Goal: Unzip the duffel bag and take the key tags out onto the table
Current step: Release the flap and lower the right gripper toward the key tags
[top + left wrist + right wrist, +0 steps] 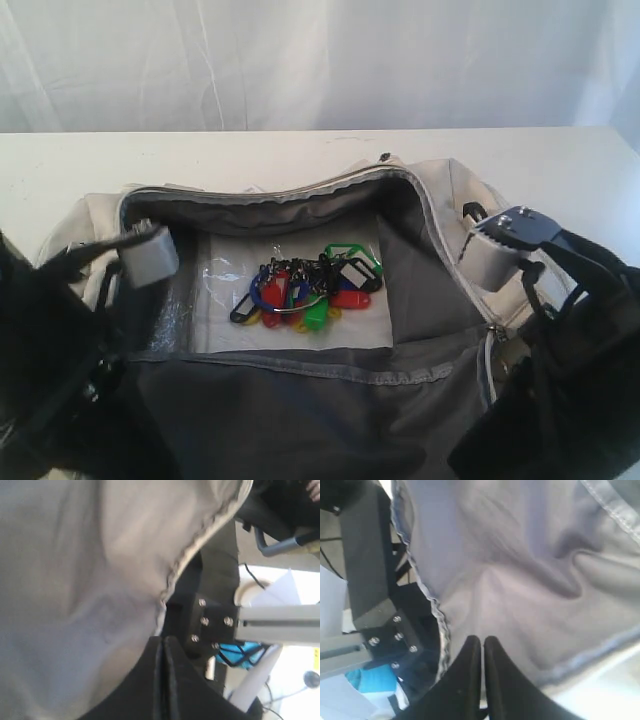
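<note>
The beige duffel bag [452,188] lies unzipped on the white table [250,155], its dark grey lining showing. The key tags [308,290], red, green, blue and black on rings, rest on the bag's pale floor. The near flap [300,420] is spread towards the front edge. My left gripper [163,640] is shut at the flap's zipper edge [186,557], apparently pinching it. My right gripper [483,640] is shut against the lining [530,570] beside the zipper edge [436,607]. In the exterior view the left gripper's fingertips are hidden.
My left arm [50,350] flanks the bag's left end and my right arm [570,340] its right end. A white curtain [300,60] hangs behind the table. The wrist views show the dark robot frame [212,622] beyond the flap's edge.
</note>
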`<act>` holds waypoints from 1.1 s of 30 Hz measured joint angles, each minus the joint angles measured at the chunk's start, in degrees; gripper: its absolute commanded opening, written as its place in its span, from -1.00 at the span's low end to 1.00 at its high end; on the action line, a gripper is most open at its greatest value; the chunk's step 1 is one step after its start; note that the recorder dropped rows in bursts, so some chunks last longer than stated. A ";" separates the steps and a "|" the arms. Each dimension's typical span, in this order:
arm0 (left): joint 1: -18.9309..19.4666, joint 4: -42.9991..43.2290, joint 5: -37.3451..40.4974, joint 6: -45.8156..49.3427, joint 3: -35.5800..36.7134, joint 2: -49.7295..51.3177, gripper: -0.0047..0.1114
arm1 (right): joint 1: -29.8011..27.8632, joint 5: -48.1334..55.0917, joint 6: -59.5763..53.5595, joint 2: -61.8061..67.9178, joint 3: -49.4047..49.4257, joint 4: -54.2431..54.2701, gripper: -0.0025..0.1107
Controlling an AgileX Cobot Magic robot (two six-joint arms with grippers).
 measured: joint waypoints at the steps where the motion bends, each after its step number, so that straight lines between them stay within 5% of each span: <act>1: 0.00 0.38 0.00 -0.62 -1.53 -0.53 -0.92 | 0.00 0.00 0.22 0.00 0.00 -1.04 -0.91; 13: 0.00 30.52 -0.97 -23.53 -12.75 -8.55 -0.92 | 0.00 -6.13 12.59 0.00 0.00 -15.63 -0.91; 22: 0.00 32.97 -3.04 -26.61 -8.05 -16.85 -0.92 | 0.09 -10.21 14.11 0.00 -8.13 -15.85 -0.96; 33: 0.00 32.64 -15.88 -26.83 3.12 -18.63 -0.92 | 5.96 -13.90 13.95 15.25 -21.73 -17.39 -0.96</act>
